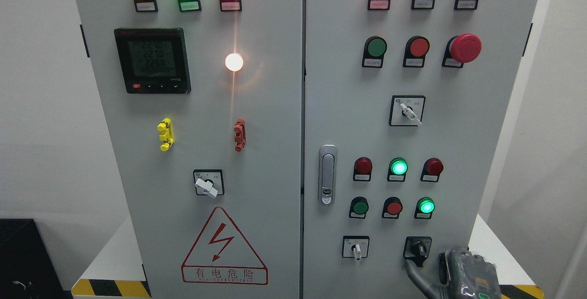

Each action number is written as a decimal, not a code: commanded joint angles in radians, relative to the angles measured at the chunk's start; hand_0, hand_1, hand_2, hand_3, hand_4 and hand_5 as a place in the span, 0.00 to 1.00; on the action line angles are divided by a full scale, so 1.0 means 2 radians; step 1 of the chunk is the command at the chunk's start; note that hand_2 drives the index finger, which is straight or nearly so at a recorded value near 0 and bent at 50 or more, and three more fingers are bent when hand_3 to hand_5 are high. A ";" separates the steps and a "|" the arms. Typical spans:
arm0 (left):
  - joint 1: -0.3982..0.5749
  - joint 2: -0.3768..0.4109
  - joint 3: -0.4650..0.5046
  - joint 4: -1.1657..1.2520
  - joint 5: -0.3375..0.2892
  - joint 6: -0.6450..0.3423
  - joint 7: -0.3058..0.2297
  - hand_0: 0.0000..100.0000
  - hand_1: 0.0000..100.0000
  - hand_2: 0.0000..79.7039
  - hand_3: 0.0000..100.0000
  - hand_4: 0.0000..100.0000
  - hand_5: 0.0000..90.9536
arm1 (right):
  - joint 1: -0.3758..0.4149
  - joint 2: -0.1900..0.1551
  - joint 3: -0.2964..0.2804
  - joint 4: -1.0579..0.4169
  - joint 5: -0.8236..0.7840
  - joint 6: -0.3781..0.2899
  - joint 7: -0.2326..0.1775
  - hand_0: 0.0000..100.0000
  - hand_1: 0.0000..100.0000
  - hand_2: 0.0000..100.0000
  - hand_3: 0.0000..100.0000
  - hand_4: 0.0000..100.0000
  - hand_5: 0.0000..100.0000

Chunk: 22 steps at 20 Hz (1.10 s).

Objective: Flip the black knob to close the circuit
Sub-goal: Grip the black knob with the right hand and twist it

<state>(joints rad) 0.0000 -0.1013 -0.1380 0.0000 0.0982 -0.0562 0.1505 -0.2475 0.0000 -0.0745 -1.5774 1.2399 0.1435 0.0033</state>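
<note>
Right robot hand sits low at the cabinet's bottom right corner, one finger reaching up just under the black knob. Its fingers look loosely spread, gripping nothing, though the frame edge cuts most off.

Digital meter on left cabinet door, far above and left of the fingers, reading 2210, 2270, 2268. Red triangular warning sign left of the fingers, lightning bolt, captioned 有电危险. Button labels too small to read.

A digital meter (lit) sits above yellow and red clips and a warning triangle.
</note>
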 commanded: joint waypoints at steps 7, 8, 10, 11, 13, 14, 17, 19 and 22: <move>0.012 0.000 0.000 -0.015 0.000 0.000 0.000 0.12 0.56 0.00 0.00 0.00 0.00 | 0.001 0.002 -0.010 0.002 0.007 0.000 -0.004 0.00 0.05 0.89 1.00 0.97 1.00; 0.012 0.000 0.000 -0.015 0.000 0.000 0.000 0.12 0.56 0.00 0.00 0.00 0.00 | 0.002 0.002 -0.013 0.003 0.007 -0.001 -0.004 0.00 0.05 0.89 1.00 0.97 1.00; 0.012 0.000 0.000 -0.015 0.000 0.000 0.000 0.12 0.56 0.00 0.00 0.00 0.00 | 0.002 0.002 -0.013 0.004 0.007 0.000 -0.004 0.00 0.05 0.89 1.00 0.97 1.00; 0.012 0.000 0.000 -0.015 0.000 0.000 0.000 0.12 0.56 0.00 0.00 0.00 0.00 | 0.003 0.002 -0.013 0.006 0.007 -0.001 -0.005 0.00 0.05 0.89 1.00 0.97 1.00; 0.012 0.000 0.000 -0.015 0.000 0.000 0.000 0.12 0.56 0.00 0.00 0.00 0.00 | 0.002 0.002 -0.014 0.007 0.007 -0.001 -0.005 0.00 0.05 0.89 1.00 0.97 1.00; 0.012 0.000 0.000 -0.015 0.000 0.000 0.000 0.12 0.56 0.00 0.00 0.00 0.00 | 0.002 0.002 -0.015 0.007 0.007 -0.001 -0.005 0.00 0.05 0.89 1.00 0.97 1.00; 0.012 0.000 0.000 -0.015 0.000 0.000 0.000 0.12 0.56 0.00 0.00 0.00 0.00 | 0.002 0.002 -0.016 0.009 0.007 -0.001 -0.008 0.00 0.05 0.89 1.00 0.97 1.00; 0.012 0.000 0.000 -0.015 0.000 0.000 0.000 0.12 0.56 0.00 0.00 0.00 0.00 | 0.001 0.002 -0.023 0.009 0.006 -0.001 -0.008 0.00 0.05 0.89 1.00 0.97 1.00; 0.012 0.000 0.000 -0.015 0.000 0.000 0.000 0.12 0.56 0.00 0.00 0.00 0.00 | 0.000 0.002 -0.027 0.009 0.005 -0.002 -0.008 0.00 0.05 0.89 1.00 0.97 1.00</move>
<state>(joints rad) 0.0000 -0.1013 -0.1381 0.0000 0.0982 -0.0563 0.1505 -0.2445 0.0002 -0.1025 -1.5658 1.2522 0.1393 -0.0108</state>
